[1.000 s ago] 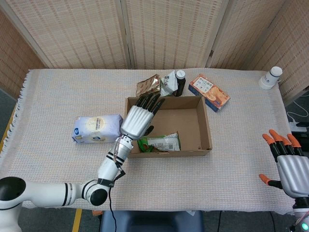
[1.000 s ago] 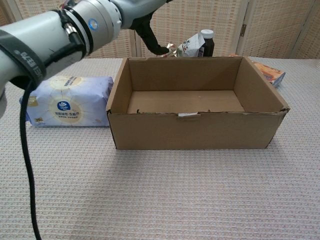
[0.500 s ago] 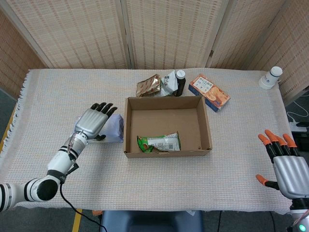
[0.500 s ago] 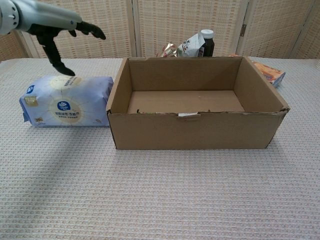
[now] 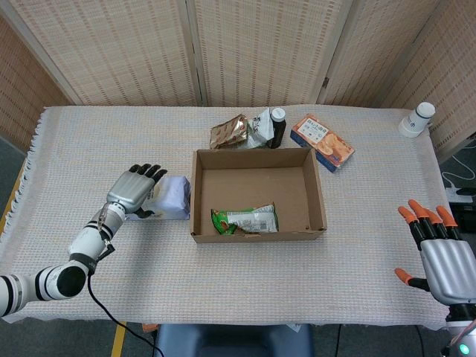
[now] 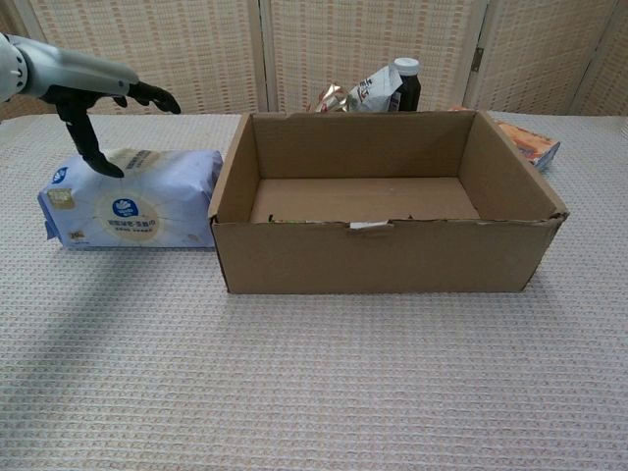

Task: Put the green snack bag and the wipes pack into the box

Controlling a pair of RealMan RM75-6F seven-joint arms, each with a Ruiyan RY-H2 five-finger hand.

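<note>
The wipes pack (image 6: 132, 198), pale lavender-blue with a round sun-like print, lies on the worktop (image 5: 89, 141) just left of the open cardboard box (image 5: 315, 195); the green snack bag (image 5: 245, 220) lies inside the box against its near wall. The left hand (image 5: 132, 190) is over the pack with fingers (image 6: 147, 94) spread, holding nothing; the right hand (image 5: 439, 251) is well apart at the near right edge, fingers splayed and empty. Behind the box stand a brown foil pouch (image 5: 228, 132), a dark bottle (image 5: 277, 126) and an orange carton (image 5: 322, 141).
</note>
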